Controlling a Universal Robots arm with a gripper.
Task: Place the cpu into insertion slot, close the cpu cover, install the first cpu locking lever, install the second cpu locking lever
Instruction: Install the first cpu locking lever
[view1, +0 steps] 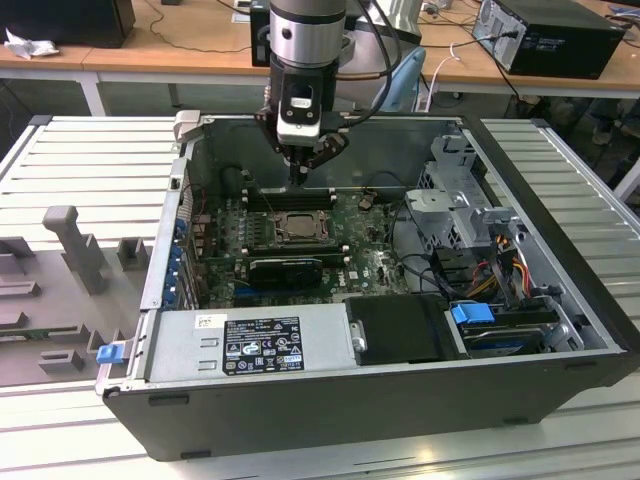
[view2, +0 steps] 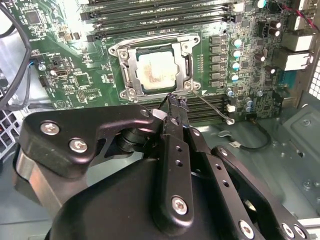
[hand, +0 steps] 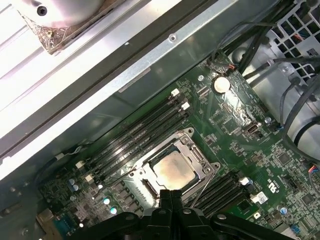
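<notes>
The cpu is a small flat square with a pale, dull metal top, a little stained in the second wrist view. It lies in the socket on the green motherboard. The cpu cover, a thin grey metal frame, lies flat around it. The black gripper hangs near the socket's edge, its two narrow fingers pressed together with nothing between them. A thin wire lever sticks out beside it.

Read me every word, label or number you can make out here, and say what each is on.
Black label on the power supply, exterior view: print too small to read.
White sticker beside it: too small to read.
Motherboard markings, both wrist views: too fine to read.
Board tag, first wrist view: unreadable.
No text can be quoted.
</notes>
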